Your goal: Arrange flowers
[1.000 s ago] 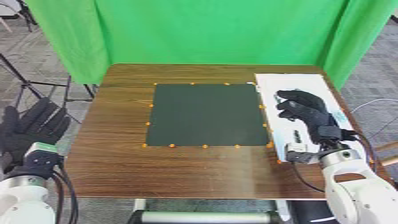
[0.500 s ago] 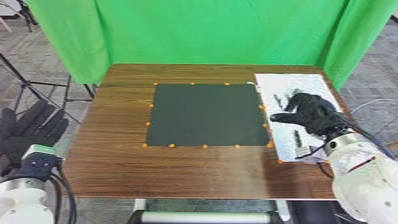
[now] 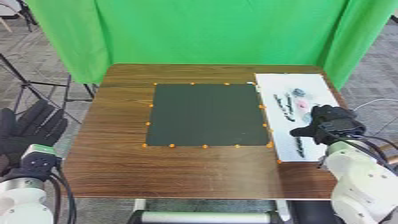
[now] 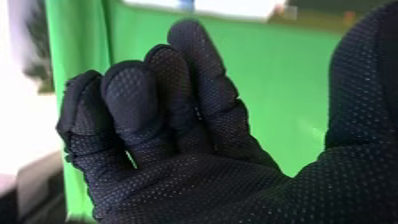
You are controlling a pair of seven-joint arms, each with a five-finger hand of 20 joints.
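Observation:
My right hand (image 3: 334, 120) is over the right edge of the white board (image 3: 284, 82), open with nothing in it. In the right wrist view, the right hand (image 4: 191, 175) has its fingers slightly bent and its thumb spread apart. Thin dark pieces (image 3: 289, 106) lie on the board, beside a grey-blue piece (image 3: 298, 92) and a pale pink patch (image 3: 302, 104). Nearer the front of the board is another thin dark piece (image 3: 299, 146). My left hand (image 3: 34, 125) is open, palm up, off the table's left side.
A dark square mat (image 3: 204, 115) edged with small orange dots lies mid-table, left of the board. The brown wooden table (image 3: 178, 175) extends in front of it. A green curtain (image 3: 213, 32) hangs behind, and a black stand (image 3: 53, 86) is at the left.
My right hand has moved right and toward the front across the board, closed slightly, and uncovered the pieces there. My left hand has stayed almost still.

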